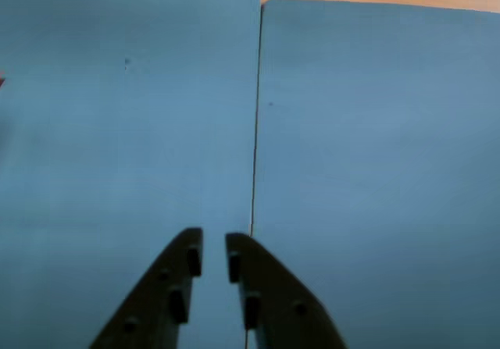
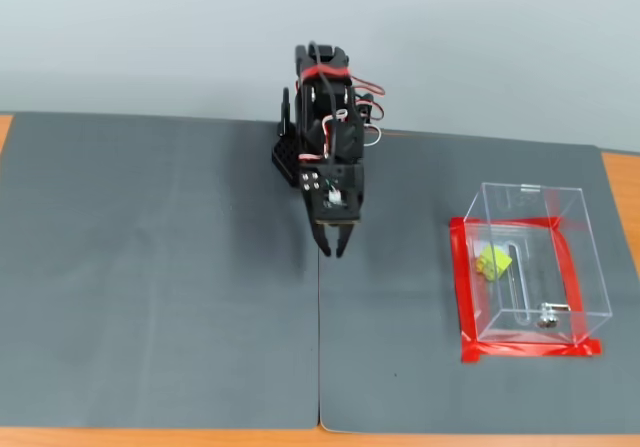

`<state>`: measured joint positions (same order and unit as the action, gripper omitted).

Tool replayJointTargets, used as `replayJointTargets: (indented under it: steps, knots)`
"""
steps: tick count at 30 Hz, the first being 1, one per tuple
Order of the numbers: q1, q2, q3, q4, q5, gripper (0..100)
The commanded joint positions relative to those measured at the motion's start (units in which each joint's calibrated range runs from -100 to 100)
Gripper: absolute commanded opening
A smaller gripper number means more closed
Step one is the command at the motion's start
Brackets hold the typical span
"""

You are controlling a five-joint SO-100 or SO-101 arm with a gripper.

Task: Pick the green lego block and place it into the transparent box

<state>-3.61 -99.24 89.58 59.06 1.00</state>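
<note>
Already looks done: the green lego block sits inside the transparent box, on its floor near the left wall in the fixed view, tilted. The box stands on the right mat inside a red tape outline. The gripper hangs over the seam between the two grey mats on the tabletop, well apart from the box. Jaws are narrow, a slim gap between them, nothing held; the wrist view shows only bare mat under them. The block lies to the right of the jaws in the fixed view. My read: nothing left to grasp, so the arm only needs to park.
</note>
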Motion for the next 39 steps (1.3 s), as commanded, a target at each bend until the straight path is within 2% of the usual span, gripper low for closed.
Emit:
replayJointTargets:
  steps: [1,5,9,16,19,39]
  knots:
    - [0.59,-0.17,2.1,-0.56,0.17,4]
    - [0.22,-0.17,5.17,-0.38,-0.19,4]
    - [0.14,-0.17,5.71,5.69,-0.35,4]
    - [0.14,-0.26,4.9,8.99,-0.3,4]
    - [-0.6,-0.26,2.82,16.11,-0.4,4]
    - [-1.5,-0.09,2.64,15.85,-0.09,4]
